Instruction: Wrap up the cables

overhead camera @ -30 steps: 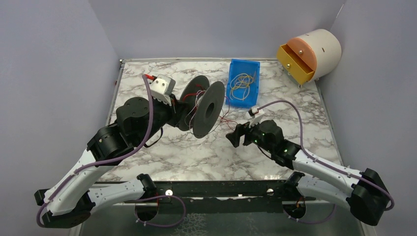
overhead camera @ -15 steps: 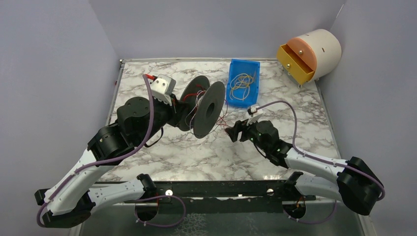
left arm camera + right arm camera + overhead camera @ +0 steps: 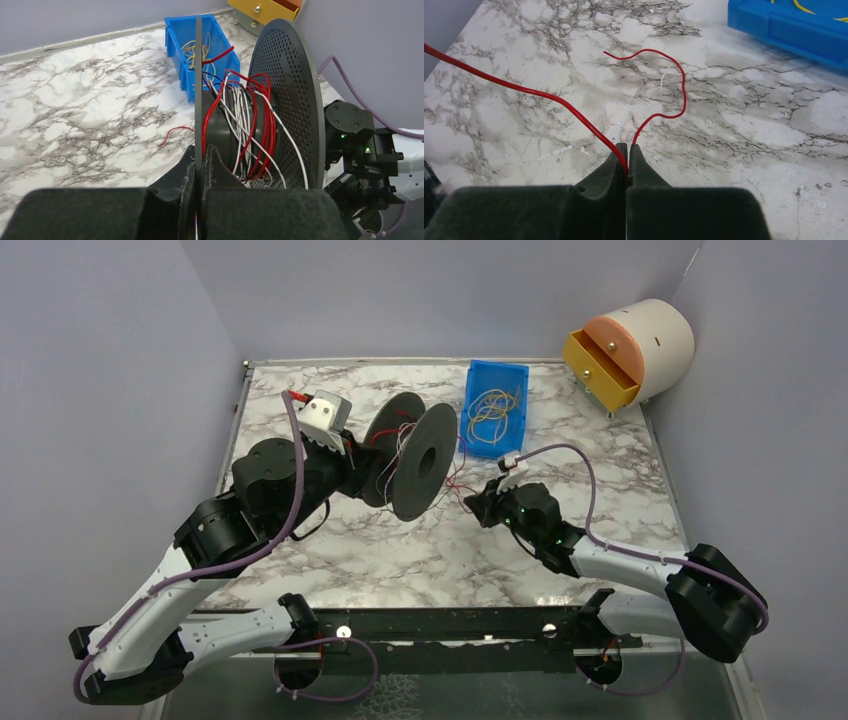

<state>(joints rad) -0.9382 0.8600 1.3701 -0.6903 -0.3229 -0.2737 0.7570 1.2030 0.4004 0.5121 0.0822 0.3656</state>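
Nearest, the right end effector (image 3: 627,148) is pinched fully closed on one red strand of the cables (image 3: 574,112) just above the tabletop (image 3: 380,550), probably to draw it taut for winding. At its 10 o'clock the spool (image 3: 285,100) is held up in the air, with the left end effector (image 3: 199,152) clamped on its thin flange, leaving the hub reachable; loose red and white turns lie there. Farther, at 12 o'clock, a blue bin (image 3: 176,50) holds yellow wires

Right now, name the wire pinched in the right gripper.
The single loose red wire clamped in the right gripper; the others are wound on the spool or lie in the blue bin.
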